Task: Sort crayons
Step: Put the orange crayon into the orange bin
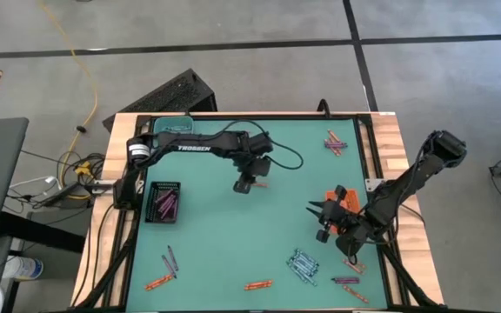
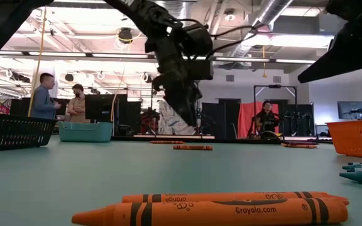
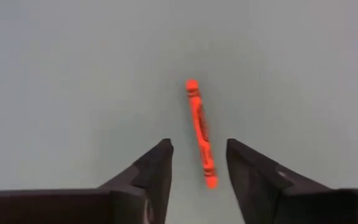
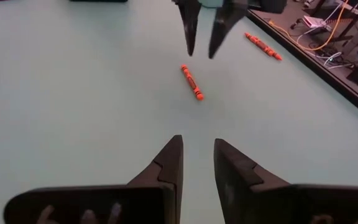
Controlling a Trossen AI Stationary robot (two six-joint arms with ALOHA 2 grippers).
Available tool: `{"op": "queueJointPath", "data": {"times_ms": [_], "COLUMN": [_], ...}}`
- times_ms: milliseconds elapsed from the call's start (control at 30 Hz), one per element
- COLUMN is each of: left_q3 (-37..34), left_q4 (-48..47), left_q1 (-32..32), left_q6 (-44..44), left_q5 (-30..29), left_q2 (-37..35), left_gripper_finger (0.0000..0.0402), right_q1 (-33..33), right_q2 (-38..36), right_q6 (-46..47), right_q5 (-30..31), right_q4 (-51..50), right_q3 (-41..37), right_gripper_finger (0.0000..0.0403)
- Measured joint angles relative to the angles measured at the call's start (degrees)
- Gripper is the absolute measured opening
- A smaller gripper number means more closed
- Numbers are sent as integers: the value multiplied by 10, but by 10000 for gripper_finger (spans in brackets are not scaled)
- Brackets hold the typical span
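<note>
item: orange-red crayon (image 3: 201, 133), single, lying flat on the bare green tabletop (image 1: 224, 235) toward the middle, nearer the far edge than the near one; not held by anything.

relation that matters to you: the left gripper (image 3: 197, 163) hangs directly above it, fingers parted and empty, with the crayon's near end showing in the gap between the tips. its long axis runs roughly along the gap, not across it, slightly skewed. judgement: you would likely need no wrist turn for the fingers to close across the stick.

nearer arm: left, plainly. the right gripper (image 4: 197, 158) sits by the right edge near the orange tray (image 1: 341, 203), fingers a little apart, nothing between them, well apart from this crayon (image 4: 191, 81).
</note>
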Motion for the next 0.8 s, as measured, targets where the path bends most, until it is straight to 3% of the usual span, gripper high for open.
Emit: {"op": "queueJointPath", "data": {"times_ms": [100, 367, 533, 800], "left_q3": [-24, -89, -127, -142], "left_q4": [61, 102, 158, 178], "left_q1": [0, -6, -23, -25], "left_q6": [-18, -50, -53, -70], "left_q5": [16, 19, -42, -56], "left_q2": [-4, -1, -2, 3], "left_gripper_finger": [158, 160, 150, 108], "right_q1": [2, 2, 0, 1], "right_q2": [0, 0, 0, 0], "right_q6": [0, -6, -8, -7], "right_q5": [0, -1, -1, -1], "right_q4": [1, 3, 1, 7], "right_q3": [0, 0, 0, 0], "right_gripper_finger": [84, 84, 84, 84]}}
